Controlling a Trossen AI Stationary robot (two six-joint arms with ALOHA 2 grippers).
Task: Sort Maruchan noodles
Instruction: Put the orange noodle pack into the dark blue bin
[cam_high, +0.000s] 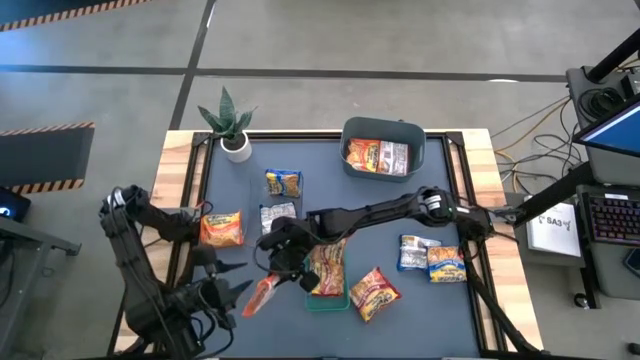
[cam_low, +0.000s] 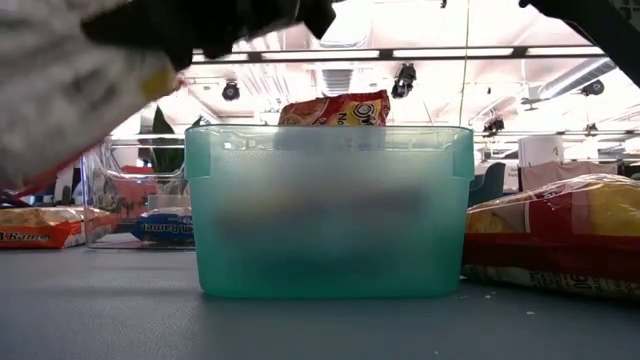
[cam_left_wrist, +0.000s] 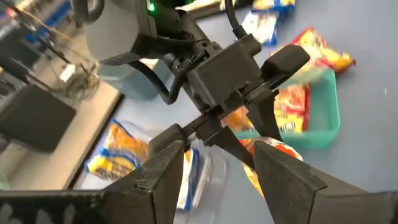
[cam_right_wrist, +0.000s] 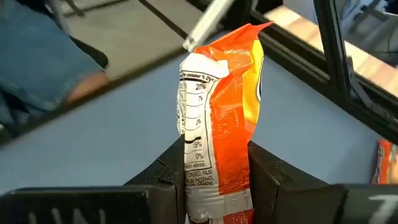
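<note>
An orange packet (cam_right_wrist: 221, 118) is clamped between the right gripper (cam_high: 272, 268) fingers beside the green tray (cam_high: 328, 300). The left gripper (cam_left_wrist: 217, 158) is held open, empty, close by.

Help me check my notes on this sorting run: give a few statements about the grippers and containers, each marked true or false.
1. The right gripper is shut on an orange packet. True.
2. The left gripper is shut on a packet. False: its fingers are open and empty, facing the right gripper.
3. The grey-blue bin is empty. False: packets lie in it.
4. The green tray holds at least one packet. True.
</note>
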